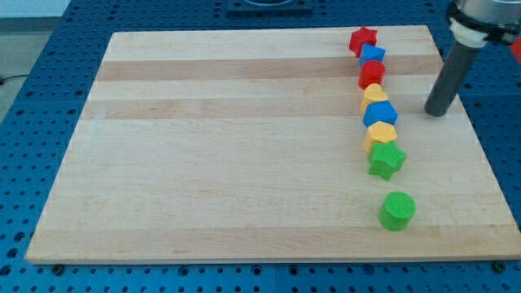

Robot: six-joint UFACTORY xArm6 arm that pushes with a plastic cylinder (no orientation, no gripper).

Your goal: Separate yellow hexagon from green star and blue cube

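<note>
- Toward the worktop's [244,163] right half, a near-vertical chain of blocks runs: red star [363,39], blue block [373,55], red block [372,74], yellow block [374,96], blue cube [379,115], yellow hexagon [381,134], green star [387,159].
- The yellow hexagon touches the blue cube at 12 o'clock and the green star at 6 o'clock.
- A green cylinder [397,211] sits apart, at 6 o'clock of the star.
- The tip [437,111] stands at 3 o'clock of the blue cube, apart from it.
- The arm carries no jaws, only the rod.

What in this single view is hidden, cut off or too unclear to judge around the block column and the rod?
- Arm above the rod: cut off by the view's top right corner.
- My tip: right of the column; board contact unclear.
- Yellow block behind the blue cube: partly covered, shape unclear.
- Yellow hexagon and green star: touching or apart, unclear.
</note>
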